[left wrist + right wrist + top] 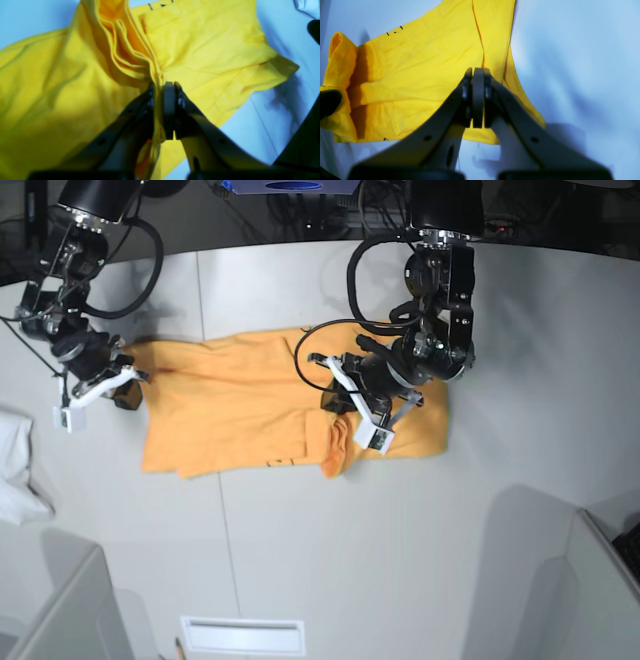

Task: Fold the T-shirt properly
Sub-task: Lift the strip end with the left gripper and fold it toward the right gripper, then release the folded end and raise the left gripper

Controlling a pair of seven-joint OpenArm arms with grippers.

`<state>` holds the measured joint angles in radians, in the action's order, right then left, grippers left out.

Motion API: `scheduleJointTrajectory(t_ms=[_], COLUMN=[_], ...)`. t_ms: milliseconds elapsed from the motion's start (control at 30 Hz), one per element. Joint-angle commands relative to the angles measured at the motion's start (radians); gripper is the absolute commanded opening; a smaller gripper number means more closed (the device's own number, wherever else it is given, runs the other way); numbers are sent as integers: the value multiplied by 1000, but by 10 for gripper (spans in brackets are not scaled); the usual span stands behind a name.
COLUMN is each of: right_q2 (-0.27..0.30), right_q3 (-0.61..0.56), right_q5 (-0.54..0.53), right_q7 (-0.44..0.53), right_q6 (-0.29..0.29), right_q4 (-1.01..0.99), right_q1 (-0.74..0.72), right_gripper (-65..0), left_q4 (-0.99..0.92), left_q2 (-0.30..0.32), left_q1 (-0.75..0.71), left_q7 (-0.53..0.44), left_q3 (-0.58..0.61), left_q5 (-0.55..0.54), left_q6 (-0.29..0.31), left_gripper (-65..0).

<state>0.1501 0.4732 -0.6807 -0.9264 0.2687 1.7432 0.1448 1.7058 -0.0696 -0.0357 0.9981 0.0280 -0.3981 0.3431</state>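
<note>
The light-orange T-shirt [240,405] lies spread across the middle of the grey table [420,540], partly folded, with a raised bunch near its right half. My left gripper [348,393] is shut on that bunched fold. The left wrist view shows its jaws pinched on gathered pleats of the T-shirt [212,42] at the left gripper [161,86]. My right gripper [125,377] is at the shirt's left edge. In the right wrist view the right gripper [477,71] is shut, with the T-shirt [420,65] lying flat below its tip. Thin black marks [395,31] show on the cloth.
A small white cloth [14,470] lies at the table's left edge. Grey partitions stand at the front left [55,610] and front right [600,580]. A white slotted plate [243,635] sits at the front edge. Cables hang behind both arms.
</note>
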Motion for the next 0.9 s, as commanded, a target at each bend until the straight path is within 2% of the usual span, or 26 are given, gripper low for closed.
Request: scheduleJointTrajectory(t_ms=[0, 67, 200, 300, 367, 467, 533, 600, 667, 733, 767, 800, 867], right_q2=[13, 13, 13, 13, 13, 13, 12, 12, 13, 15, 15, 15, 15], right_q3=[5, 5, 5, 5, 3, 2, 6, 6, 6, 6, 6, 8, 8], right_q5=[-17, -17, -17, -17, -17, -17, -18, -18, -18, -18, -18, -17, -14], right_q7=[22, 22, 22, 22, 22, 22, 22, 22, 22, -10, -39, -67, -101], right_q6=[-1, -1, -1, -1, -1, -1, -3, -4, -4, -4, -4, -4, -4], right_q4=[16, 18, 18, 18, 18, 18, 18, 18, 18, 16, 16, 13, -1], right_q1=[-12, -12, -12, -12, -14, -26, -27, -27, -27, -40, -60, -76, -113], right_gripper=[-650, -650, -650, -650, -650, -650, -650, -650, -650, -650, -650, -618, -408], left_q4=[15, 15, 13, 13, 3, -59, -83, -54, 3, 70, 95, 116, 152], left_q2=[-6, -8, -8, -22, -40, -43, -45, -45, -43, -39, -37, -29, 11], left_q1=[13, 13, 13, 18, 35, 76, 89, 81, 49, 13, 0, -14, -40], left_q7=[-20, -20, -20, -20, -20, -20, -23, -23, -22, -20, -20, -20, -18], left_q3=[2, 3, 3, 3, 37, 157, 232, 235, 168, 33, -40, -107, -221], left_q5=[-22, -22, -22, -22, -22, -22, -23, -34, -80, -147, -180, -206, -256], left_q6=[6, 6, 6, 6, 6, 6, 6, 6, 6, 6, 6, 6, 6], left_gripper=[-650, -650, -453, -336, -276, -240, -244, -245, -247, -255, -280, -326, -479])
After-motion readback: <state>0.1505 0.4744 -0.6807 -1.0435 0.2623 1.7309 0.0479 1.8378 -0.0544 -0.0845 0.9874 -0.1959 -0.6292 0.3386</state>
